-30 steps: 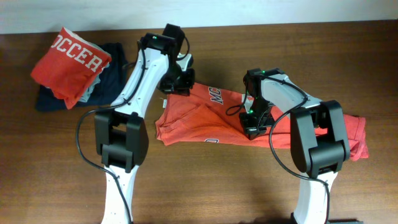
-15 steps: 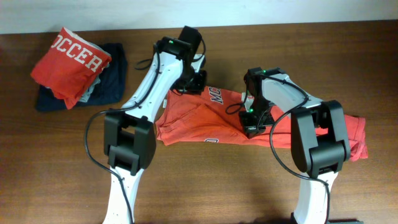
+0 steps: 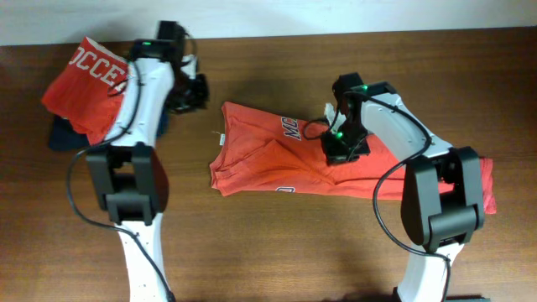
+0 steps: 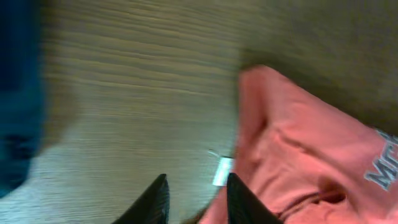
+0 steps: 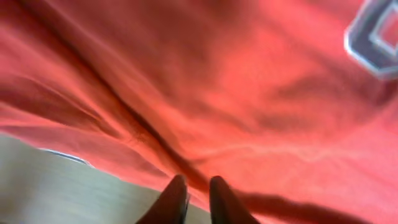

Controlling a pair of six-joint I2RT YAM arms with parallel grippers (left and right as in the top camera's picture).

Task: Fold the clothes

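Note:
The clothes, a coral-red T-shirt [image 3: 277, 159] with white lettering, lie spread and creased across the middle of the table, reaching near the right edge. My left gripper [image 3: 195, 92] hovers over bare wood just left of the shirt's upper left corner. In the left wrist view this gripper [image 4: 198, 202] is open with only table between its fingers, and the shirt [image 4: 311, 149] and its white tag [image 4: 222, 172] lie to the right. My right gripper [image 3: 336, 151] is low over the shirt's middle. In the right wrist view it [image 5: 198, 199] is slightly open above a dark crease in the cloth [image 5: 249, 81].
At the far left a folded red garment [image 3: 92, 80] with white letters rests on a folded dark navy garment [image 3: 63, 134], whose blue edge [image 4: 18, 93] shows in the left wrist view. The table's back edge [image 3: 277, 33] runs well behind the shirt.
My left arm has swung left, off the shirt's upper corner, and its jaws have opened. The right gripper has shifted slightly back on the shirt and parted its fingers.

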